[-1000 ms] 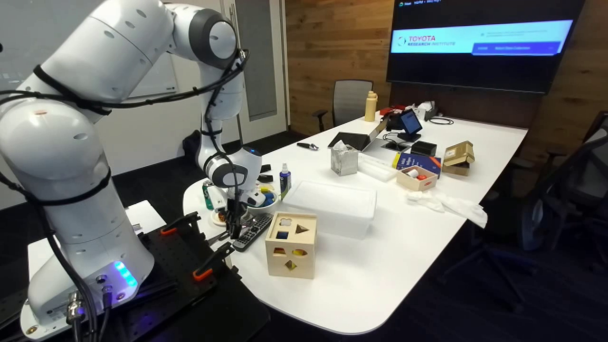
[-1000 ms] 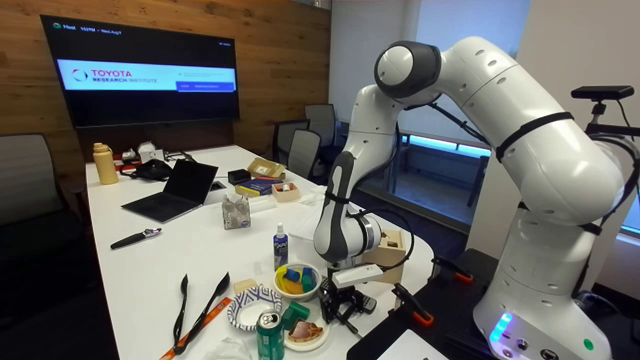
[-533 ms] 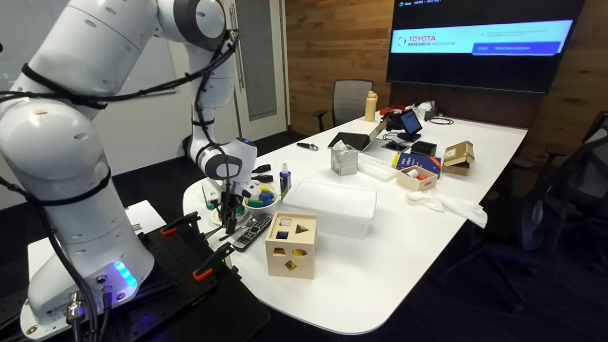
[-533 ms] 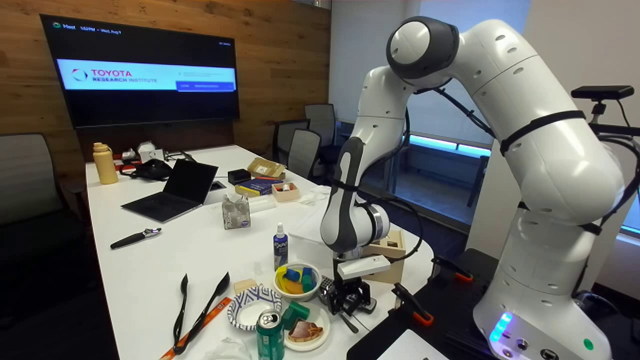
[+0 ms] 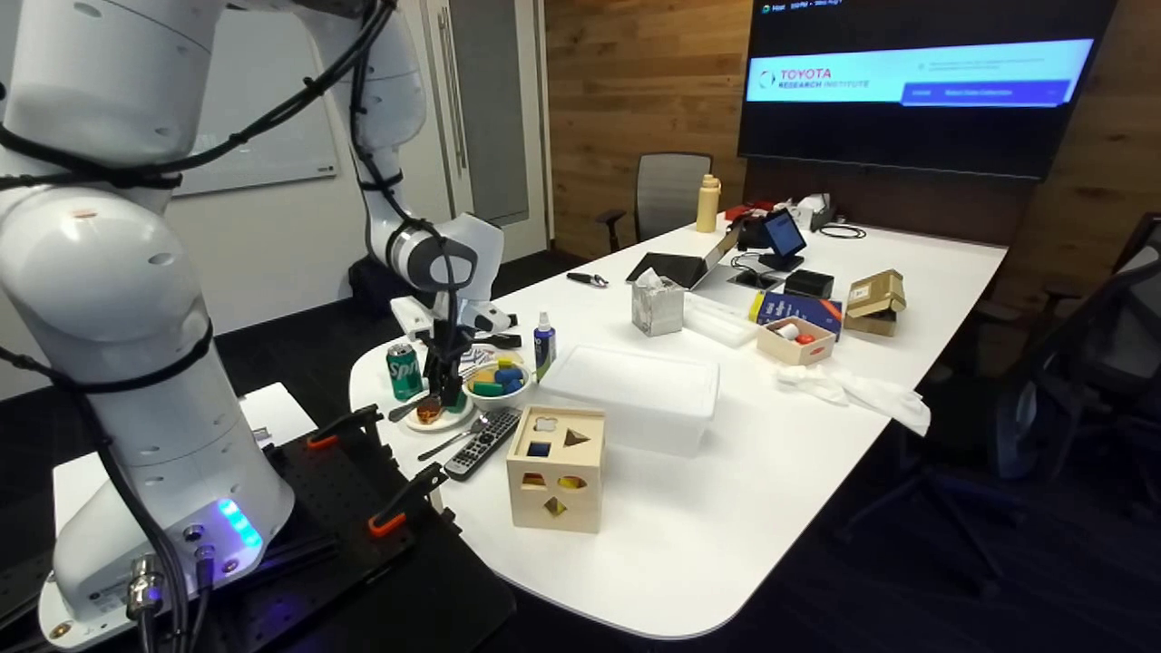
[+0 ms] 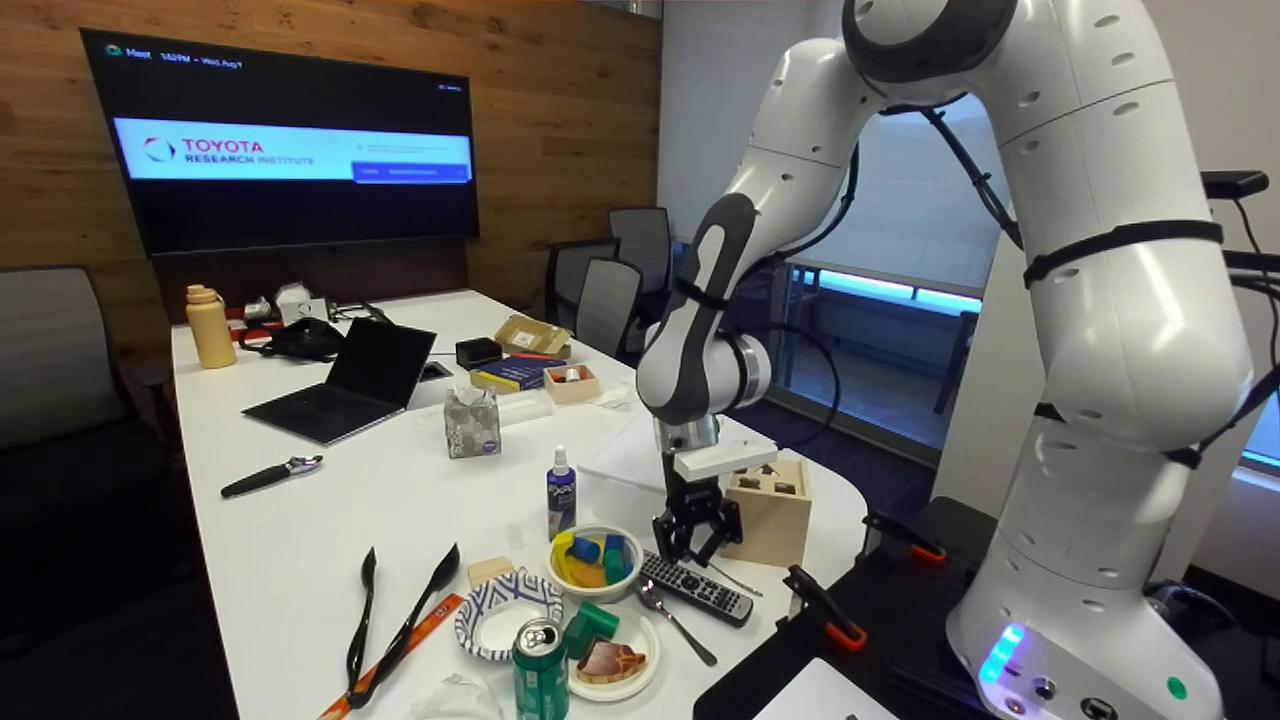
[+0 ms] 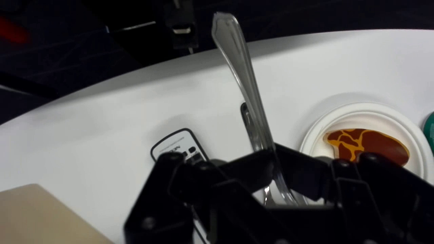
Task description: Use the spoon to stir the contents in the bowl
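Observation:
My gripper (image 6: 693, 550) is shut on the handle of a metal utensil (image 7: 237, 57). It holds the utensil above the table; in an exterior view (image 5: 405, 410) its far end looks like fork tines. A spoon (image 6: 680, 628) lies on the table beside the remote, partly behind the held handle in the wrist view (image 7: 248, 122). A round pale bowl (image 6: 560, 585) with blue, yellow and green blocks stands beside the gripper; the bowl also shows in an exterior view (image 5: 497, 400). A blue-and-white patterned paper bowl (image 6: 505, 632) stands close to it. Neither bowl shows in the wrist view.
A remote (image 6: 700, 590) and a wooden cube with cut-out holes (image 5: 555, 494) stand near the gripper. A plate (image 6: 645, 660) with toy food, a green can (image 6: 540, 670), a spray bottle (image 6: 561, 497) and a translucent box (image 5: 626, 399) surround the bowls. Black tongs (image 6: 400, 640) lie farther off.
My gripper has risen from near the remote, lifting the metal utensil off the table. The spoon stays on the table and is now in clearer view. The bowls have not moved.

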`<state>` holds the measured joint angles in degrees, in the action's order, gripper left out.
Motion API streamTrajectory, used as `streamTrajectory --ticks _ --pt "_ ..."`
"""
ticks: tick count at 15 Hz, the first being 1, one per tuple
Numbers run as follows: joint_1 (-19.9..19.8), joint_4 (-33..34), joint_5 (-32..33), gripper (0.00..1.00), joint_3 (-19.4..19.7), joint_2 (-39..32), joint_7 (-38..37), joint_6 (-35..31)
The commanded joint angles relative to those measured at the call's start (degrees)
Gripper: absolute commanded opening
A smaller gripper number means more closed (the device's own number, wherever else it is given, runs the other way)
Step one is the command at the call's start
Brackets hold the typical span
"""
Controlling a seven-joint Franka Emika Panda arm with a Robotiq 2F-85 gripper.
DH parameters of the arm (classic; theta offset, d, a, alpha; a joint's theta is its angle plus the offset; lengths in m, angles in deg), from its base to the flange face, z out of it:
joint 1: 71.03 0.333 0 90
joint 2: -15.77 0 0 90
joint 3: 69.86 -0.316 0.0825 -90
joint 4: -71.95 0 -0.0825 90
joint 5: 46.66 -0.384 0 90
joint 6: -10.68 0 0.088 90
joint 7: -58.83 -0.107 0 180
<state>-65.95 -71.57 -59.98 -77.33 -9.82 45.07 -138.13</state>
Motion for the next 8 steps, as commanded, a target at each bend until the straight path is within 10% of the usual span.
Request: streamTrajectory --ticks 1,8 --pt "2.8 7.53 6.34 0.0 3.66 2.18 -3.29 16.0" --pt "3.76 31.13 10.8 0.0 2.84 -7.83 -0.1 43.98"
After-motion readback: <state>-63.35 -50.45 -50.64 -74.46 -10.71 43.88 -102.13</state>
